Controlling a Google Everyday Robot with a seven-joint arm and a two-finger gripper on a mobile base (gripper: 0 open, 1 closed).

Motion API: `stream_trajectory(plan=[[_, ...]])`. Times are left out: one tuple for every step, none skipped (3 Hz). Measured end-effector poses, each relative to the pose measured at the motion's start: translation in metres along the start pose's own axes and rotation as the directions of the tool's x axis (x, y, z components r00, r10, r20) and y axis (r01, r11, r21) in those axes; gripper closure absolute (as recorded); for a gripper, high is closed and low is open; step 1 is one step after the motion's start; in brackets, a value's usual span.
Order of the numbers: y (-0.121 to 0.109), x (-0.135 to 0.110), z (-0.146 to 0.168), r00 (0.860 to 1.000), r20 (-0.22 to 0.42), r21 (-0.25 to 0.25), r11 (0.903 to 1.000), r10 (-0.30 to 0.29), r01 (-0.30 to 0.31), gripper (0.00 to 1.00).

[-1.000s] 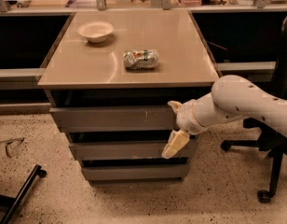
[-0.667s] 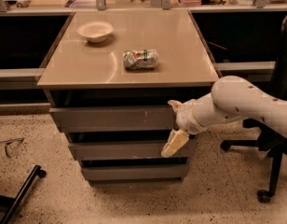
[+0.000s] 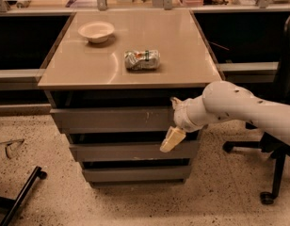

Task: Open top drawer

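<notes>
The top drawer [image 3: 112,119] is the widest of three flat grey fronts under the tan tabletop, with small white scratches right of its centre. My gripper [image 3: 173,120] is at the right end of this front, on a white arm reaching in from the right. One cream finger [image 3: 172,139] hangs below the drawer's lower edge, over the gap to the middle drawer. The other finger [image 3: 175,101] sits just above its top edge. The fingers are spread apart with the front's right end between them. A dark gap shows above the drawer.
A white bowl [image 3: 96,31] and a crushed can [image 3: 142,59] lie on the tabletop [image 3: 182,55]. The middle drawer [image 3: 131,151] and the bottom drawer [image 3: 135,173] are below. An office chair base [image 3: 269,173] stands right. A black bar [image 3: 18,197] lies on the floor left.
</notes>
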State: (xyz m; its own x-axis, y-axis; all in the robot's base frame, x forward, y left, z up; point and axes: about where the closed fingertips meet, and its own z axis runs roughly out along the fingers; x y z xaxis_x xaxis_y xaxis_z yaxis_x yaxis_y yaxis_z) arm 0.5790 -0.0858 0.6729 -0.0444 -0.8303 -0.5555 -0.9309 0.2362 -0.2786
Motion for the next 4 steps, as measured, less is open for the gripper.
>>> stream_trajectory(plan=[[-0.009,0.004,0.012,0.999,-0.047,0.02,0.9998,-0.008,0.009,0.0],[-0.01,0.007,0.033,0.996,-0.087,-0.001,0.9999,-0.016,0.016,0.0],[-0.007,0.002,0.053,0.994,-0.104,-0.047,0.9982,-0.042,0.037,0.0],[0.004,-0.002,0.06,0.994,-0.099,-0.091,0.9948,-0.055,0.046,0.0]])
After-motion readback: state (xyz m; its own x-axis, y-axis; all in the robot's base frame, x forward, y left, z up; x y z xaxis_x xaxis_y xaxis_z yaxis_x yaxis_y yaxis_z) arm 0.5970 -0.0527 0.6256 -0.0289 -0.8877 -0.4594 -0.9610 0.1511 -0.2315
